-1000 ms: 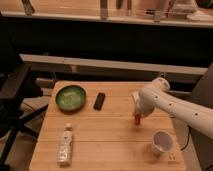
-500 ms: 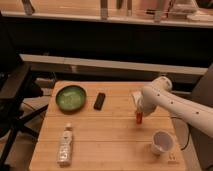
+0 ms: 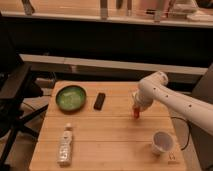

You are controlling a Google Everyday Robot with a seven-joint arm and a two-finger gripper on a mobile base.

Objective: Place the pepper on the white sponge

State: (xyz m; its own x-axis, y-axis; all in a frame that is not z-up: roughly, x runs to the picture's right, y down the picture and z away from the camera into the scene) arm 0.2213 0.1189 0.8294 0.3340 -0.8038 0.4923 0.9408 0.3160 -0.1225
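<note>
One raised frontal view, angled down – table, gripper mid-right

pepper red-orange at jaws | bowl green | block black | cup white | table light wood

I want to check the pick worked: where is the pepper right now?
In the camera view the pepper hangs upright from the gripper over the table's right half, right of the black block and above-left of the white cup.
</note>
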